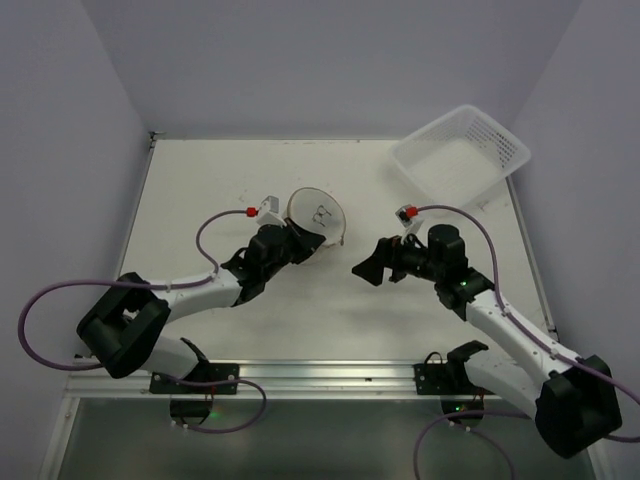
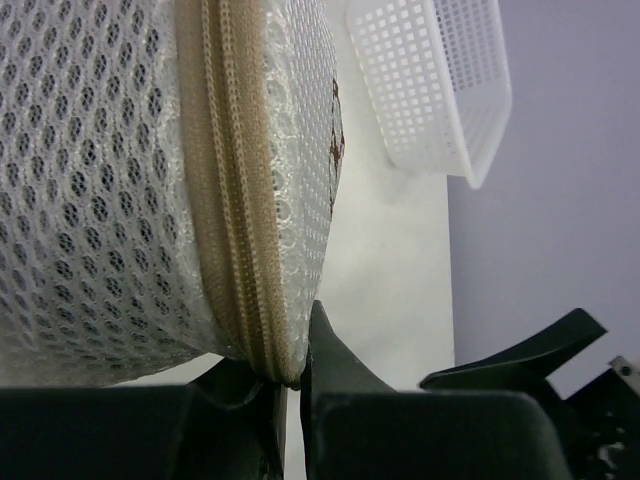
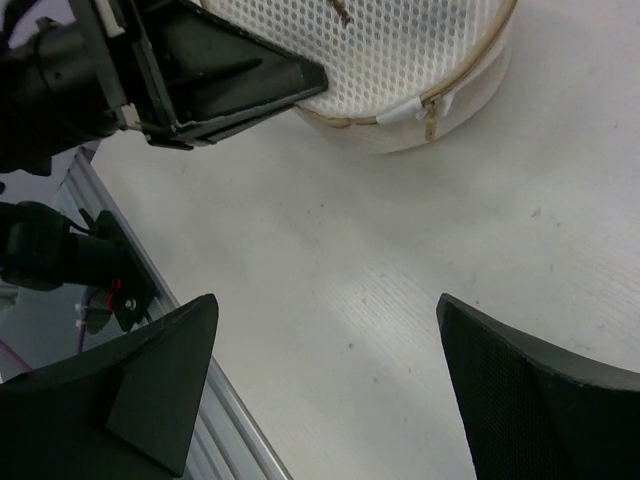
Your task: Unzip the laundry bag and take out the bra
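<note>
- Left gripper [image 1: 298,243] reaches in from the left and its fingers are squeezed together on the near edge of the laundry bag [image 1: 316,222], pinching it right at the tan zipper rim [image 2: 235,220].
- Up close in the left wrist view, the rim runs down into the narrow slot between the two dark fingers [image 2: 345,380], and the zipper teeth look meshed along the stretch that shows.
- Bag sits on the white table [image 1: 300,320], a little left of centre and toward the back, with its flat face and small dark drawing [image 1: 321,212] turned up to the overhead camera.
- Right gripper [image 1: 366,268] hovers just off the bag's right side with its fingers spread wide and nothing between them, apart from the bag.
- From the right wrist, a small white tab [image 3: 405,110] shows on the rim.
- White perforated basket [image 1: 462,150] sits at the far right corner, well apart from the bag.
</note>
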